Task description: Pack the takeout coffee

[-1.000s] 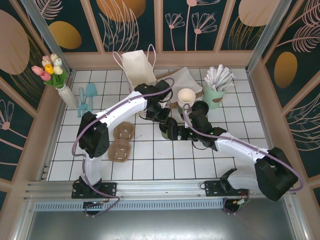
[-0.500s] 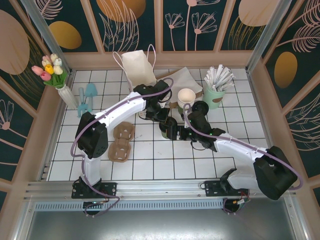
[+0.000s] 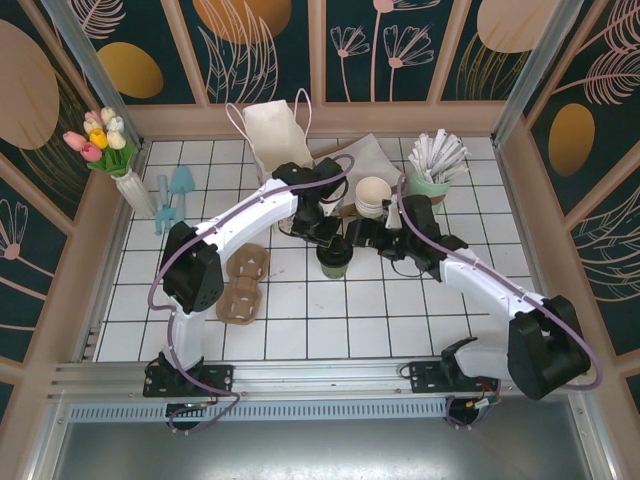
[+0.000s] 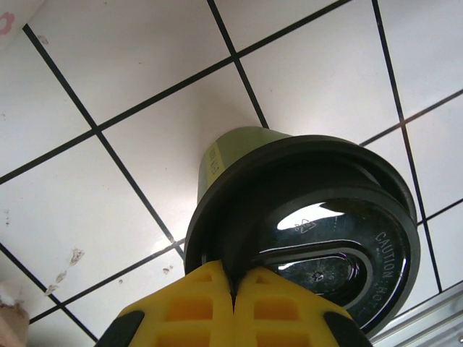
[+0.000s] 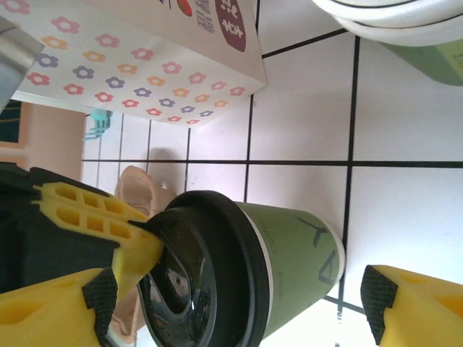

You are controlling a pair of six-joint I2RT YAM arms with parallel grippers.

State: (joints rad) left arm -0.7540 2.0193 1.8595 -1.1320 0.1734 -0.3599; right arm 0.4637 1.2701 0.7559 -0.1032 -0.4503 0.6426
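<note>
The tiled table (image 3: 330,320) is bare around the coffee (image 3: 335,258), which stands upright mid-table, long axis vertical. The bag (image 3: 275,135) stands open-topped beyond it, nearer my left arm. My left gripper (image 4: 233,278) is pinched on the lid's rim. My right gripper (image 3: 360,237) gapes just beside.

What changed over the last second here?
The right claw, earlier around the coffee, has lifted and drawn back toward the far right, leaving the cup standing. The left claw shifted slightly and pinches the lid at its rim. Bag and cup stack stayed put.
</note>
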